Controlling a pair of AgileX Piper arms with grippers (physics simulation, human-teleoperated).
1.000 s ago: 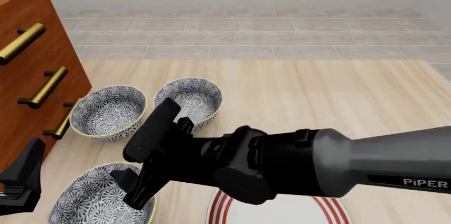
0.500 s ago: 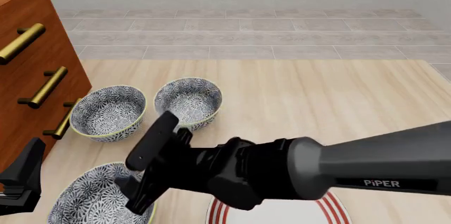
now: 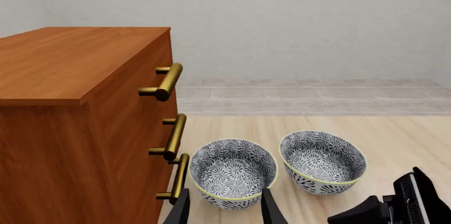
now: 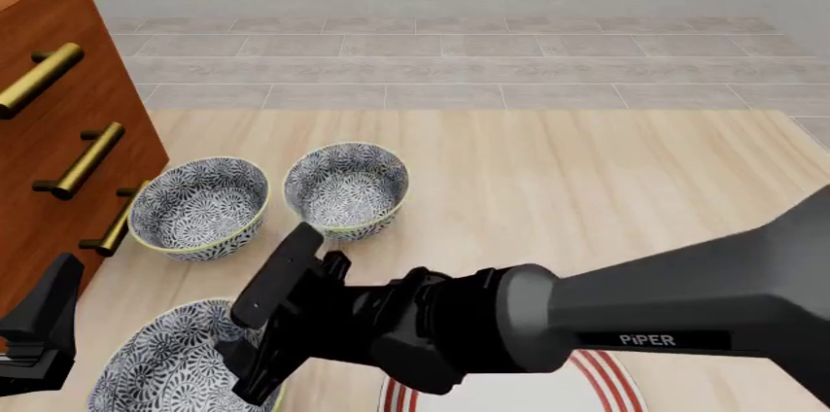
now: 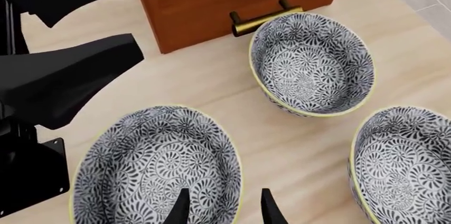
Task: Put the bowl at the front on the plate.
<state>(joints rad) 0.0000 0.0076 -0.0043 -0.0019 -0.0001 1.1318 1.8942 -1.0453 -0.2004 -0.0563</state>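
The bowl (image 4: 155, 363) at the front, dark floral with a yellow-green rim, sits at the near left of the table. It fills the lower left of the right wrist view as bowl (image 5: 151, 163). My right gripper (image 4: 247, 349) hangs open just over its right rim. In the right wrist view the gripper (image 5: 224, 209) has one finger over the bowl's inside and the other outside the rim. The plate (image 4: 404, 388), white with red rings, lies just right of the bowl, mostly hidden under my right arm. My left gripper (image 4: 37, 334) is open and empty at the far left.
Two more bowls of the same pattern stand behind: one (image 4: 201, 208) by the wooden dresser (image 4: 65, 120) and one (image 4: 346, 188) to its right. The dresser's brass handles (image 4: 81, 159) stick out over the table's left side.
My right gripper has moved down a little, over the front bowl's rim. The left gripper and all bowls stayed put.
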